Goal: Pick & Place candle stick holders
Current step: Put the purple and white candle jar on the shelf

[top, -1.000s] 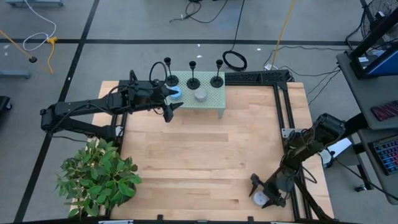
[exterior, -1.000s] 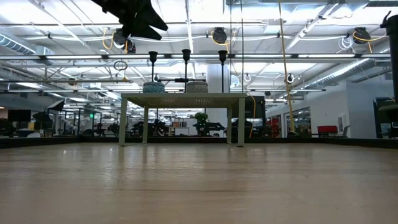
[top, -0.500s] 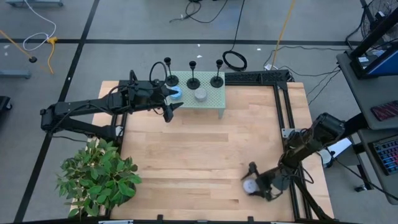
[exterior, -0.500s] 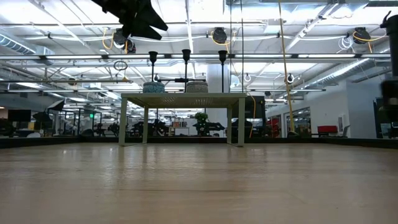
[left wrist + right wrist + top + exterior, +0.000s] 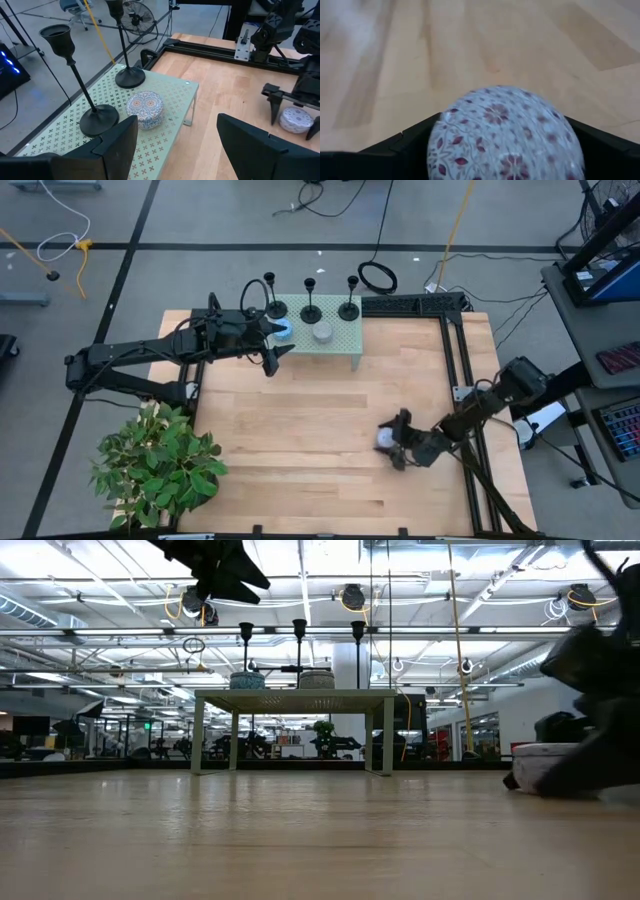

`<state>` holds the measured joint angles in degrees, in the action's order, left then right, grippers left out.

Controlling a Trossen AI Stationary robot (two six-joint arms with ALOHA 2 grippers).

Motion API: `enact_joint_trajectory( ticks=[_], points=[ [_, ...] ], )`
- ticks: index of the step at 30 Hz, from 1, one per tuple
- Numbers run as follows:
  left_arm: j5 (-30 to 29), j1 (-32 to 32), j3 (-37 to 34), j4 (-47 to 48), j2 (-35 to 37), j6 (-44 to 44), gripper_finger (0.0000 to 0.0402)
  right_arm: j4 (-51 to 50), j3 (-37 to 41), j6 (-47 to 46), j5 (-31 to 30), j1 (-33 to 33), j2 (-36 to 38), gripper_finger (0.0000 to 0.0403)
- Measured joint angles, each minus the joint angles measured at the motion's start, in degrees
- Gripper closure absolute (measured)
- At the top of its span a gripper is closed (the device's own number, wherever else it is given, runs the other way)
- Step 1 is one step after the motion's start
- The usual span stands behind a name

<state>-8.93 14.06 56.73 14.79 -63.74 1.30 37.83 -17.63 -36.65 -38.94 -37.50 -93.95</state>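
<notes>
Three black candle stick holders (image 5: 273, 305) (image 5: 312, 310) (image 5: 349, 306) stand upright by their round bases along the far edge of a green perforated stand (image 5: 340, 340). Two of them also show in the left wrist view (image 5: 99, 119) (image 5: 129, 77). My left gripper (image 5: 278, 343) is open and empty, hovering at the stand's left end. My right gripper (image 5: 392, 442) is shut on a round white tin with a floral pattern (image 5: 505, 135), over the table's right middle. My right gripper pinches the tin's round side wall (image 5: 437, 142) between its two fingers (image 5: 395, 147), one on each side. The fingers come from the table's right side, slanting down. The tin sits level, top up, low over the table; whether it touches the wood I cannot tell.
A blue tin (image 5: 283, 330) and a pale tin (image 5: 322, 333) sit on the stand in front of the holders. A potted plant (image 5: 160, 465) stands at the near left corner. A black frame (image 5: 455, 350) runs along the right edge. Bare wood (image 5: 300, 430) lies mid-table.
My right gripper has carried the white tin from the table's near right corner toward the far edge and to the left, staying shut on it.
</notes>
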Motion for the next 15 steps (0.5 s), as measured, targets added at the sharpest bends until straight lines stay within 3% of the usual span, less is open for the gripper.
enact_joint_trajectory(
  ticks=[5, 9, 15],
  points=[
    [0.12, -0.02, 0.0, 0.02, 0.01, -0.75, 0.0128, 0.03, 0.0, 1.65, 0.02, 2.27, 0.0, 0.008],
    [0.13, -0.02, 0.0, 0.02, 0.0, -0.87, 0.0128, -0.01, 0.02, -2.54, -0.22, 2.99, 0.0, 0.0121],
    [0.11, -0.02, 0.0, 0.04, 0.0, -1.07, 0.0128, -1.23, 0.0, -6.98, -0.72, 1.28, 0.01, 0.0126]
  ],
)
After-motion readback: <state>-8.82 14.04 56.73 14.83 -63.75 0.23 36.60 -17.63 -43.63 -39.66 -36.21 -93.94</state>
